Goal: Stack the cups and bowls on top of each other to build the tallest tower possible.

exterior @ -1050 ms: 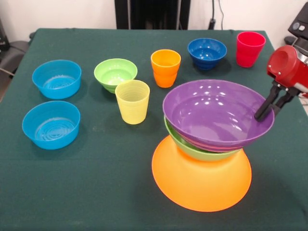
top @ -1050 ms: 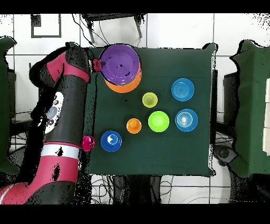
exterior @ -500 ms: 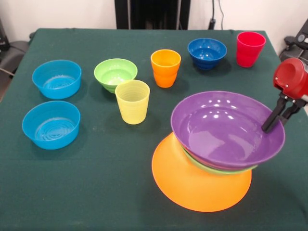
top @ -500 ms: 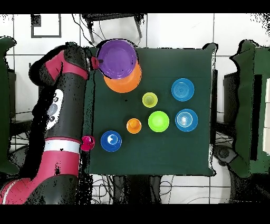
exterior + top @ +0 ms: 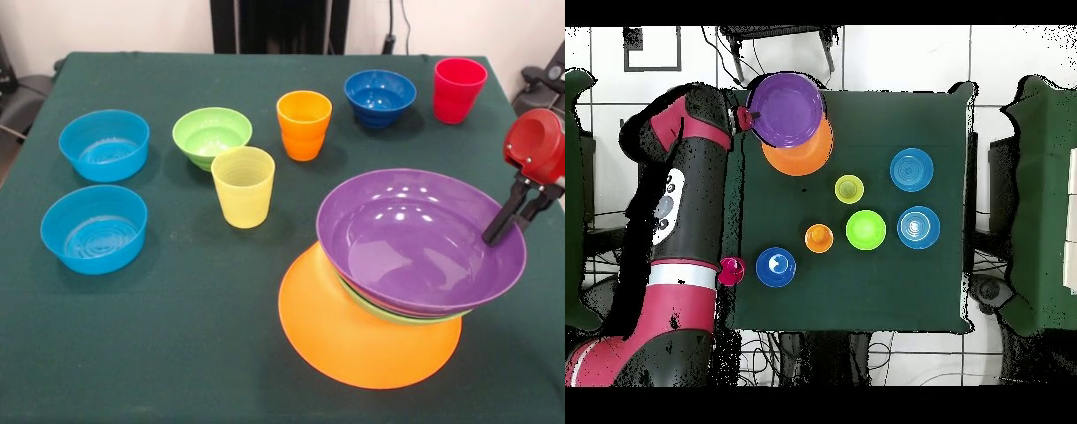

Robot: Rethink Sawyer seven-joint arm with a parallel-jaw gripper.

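Note:
The huge orange bowl (image 5: 353, 340) lies upside down as the tower's base. On it sit the large green bowl (image 5: 397, 311) and, nested in that, the purple bowl (image 5: 415, 238), both hanging off-centre to the right. My gripper (image 5: 496, 231) pinches the purple bowl's right rim, one finger inside and one outside. In the overhead view the purple bowl (image 5: 787, 110) overhangs the orange bowl (image 5: 805, 158) toward the table's edge, with the gripper (image 5: 747, 118) at its rim. The orange cup (image 5: 303, 124), yellow cup (image 5: 243, 186) and red cup (image 5: 458, 89) stand loose and upright.
A dark blue bowl (image 5: 380, 97) and a small green bowl (image 5: 211, 136) sit in the back row. Two light blue bowls (image 5: 104, 144) (image 5: 94, 228) rest at the left. The table's right edge (image 5: 552, 265) runs close beside the gripper.
The gripper has moved right and slightly down, dragging the purple and green bowls with it, so they now sit further off the orange base's centre.

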